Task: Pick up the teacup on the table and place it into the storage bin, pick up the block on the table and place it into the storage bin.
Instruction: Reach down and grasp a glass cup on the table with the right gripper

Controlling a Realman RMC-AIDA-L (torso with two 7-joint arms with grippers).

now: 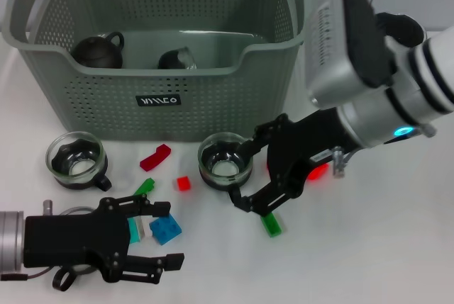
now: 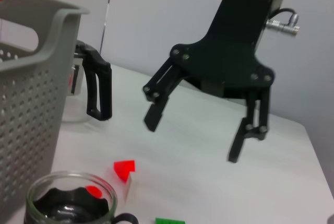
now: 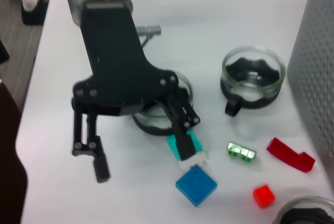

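Three glass teacups sit on the white worktop: one [image 1: 76,159] at left, one [image 1: 226,161] beneath the left hand, one in front of the perforated grey-green bin [image 1: 159,49]. Two dark rounded vessels [image 1: 99,50] lie inside. Small plastic blocks scatter: four red [image 1: 155,156], two green [image 1: 271,225], one blue [image 1: 164,229]. Right hand [image 1: 250,175] hangs open beside the middle cup. Left hand [image 1: 160,235] spreads open around the blue block.
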